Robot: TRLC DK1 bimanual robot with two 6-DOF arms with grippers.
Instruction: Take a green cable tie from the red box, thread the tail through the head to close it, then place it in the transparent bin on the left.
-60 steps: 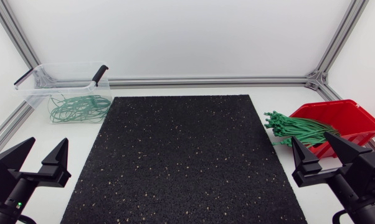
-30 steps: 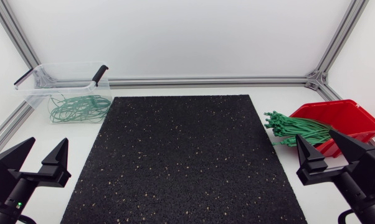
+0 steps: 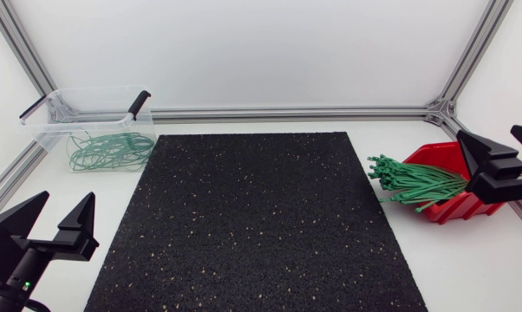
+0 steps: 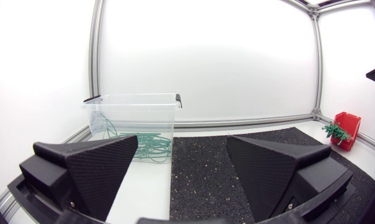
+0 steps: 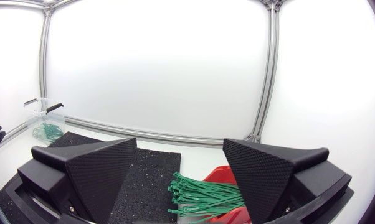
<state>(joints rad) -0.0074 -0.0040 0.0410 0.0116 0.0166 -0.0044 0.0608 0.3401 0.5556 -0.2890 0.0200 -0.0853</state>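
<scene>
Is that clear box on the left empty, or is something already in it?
Not empty: the transparent bin holds a loose heap of looped green cable ties on its floor.

On my screen a black rubber mat (image 3: 257, 221) lay flat across the middle of the white bench (image 3: 460, 269), flecked all over with pale specks. Its far edge ran parallel to the bench's far edge, with a narrow white strip between them. Bare bench showed along both of the mat's sides, toward the left and right edges. The mat's near edge was cut off in the head view. An aluminium rail (image 3: 287, 112) ran along the bench's far edge. At the far right corner it met a small bracket (image 3: 436, 111), and another rail (image 3: 5, 186) followed the left edge.
</scene>
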